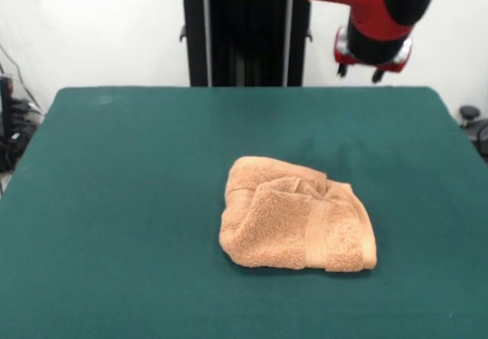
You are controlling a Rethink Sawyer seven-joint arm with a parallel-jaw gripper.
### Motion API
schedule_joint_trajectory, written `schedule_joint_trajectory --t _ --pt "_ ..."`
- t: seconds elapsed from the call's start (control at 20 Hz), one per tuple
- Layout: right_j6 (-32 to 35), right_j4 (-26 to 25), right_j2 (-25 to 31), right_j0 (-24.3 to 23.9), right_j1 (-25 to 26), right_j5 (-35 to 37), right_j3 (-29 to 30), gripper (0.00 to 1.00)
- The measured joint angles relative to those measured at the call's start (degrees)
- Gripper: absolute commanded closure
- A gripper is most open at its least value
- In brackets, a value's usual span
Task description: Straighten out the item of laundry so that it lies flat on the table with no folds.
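Towel (pixel 296 215), one only, lies bunched and folded over itself on the green table (pixel 114 202), a little right of middle, its woven band running down the front. One red and black arm reaches across the top. Its gripper (pixel 358 71) hangs well above the table's far edge, touching nothing; only two short dark tips show, so I cannot tell how far apart they stand.

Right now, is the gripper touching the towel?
Apart. The front view shows the gripper up by the table's far edge, with bare green cloth between it and the crumpled towel.
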Motion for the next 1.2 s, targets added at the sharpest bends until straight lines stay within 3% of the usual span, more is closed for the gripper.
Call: schedule_joint_trajectory --t 0.2,0.4,0.7,0.75,0.9,1.2 --pt "3.9 0.0 -0.3 0.4 0.0 5.1 -1.8 0.00" --pt "6.4 -0.1 -1.0 0.6 0.0 3.1 -2.2 0.00" --pt "6.9 -0.5 -2.4 0.9 0.4 -12.3 -2.0 0.00" --pt "7.0 -1.3 -3.3 1.2 0.3 -18.8 -1.8 0.00" --pt "7.0 -2.8 -4.6 2.1 -1.1 -27.3 -1.2 0.00" --pt "7.0 -3.9 -6.2 2.9 -8.0 -31.4 1.0 0.00"
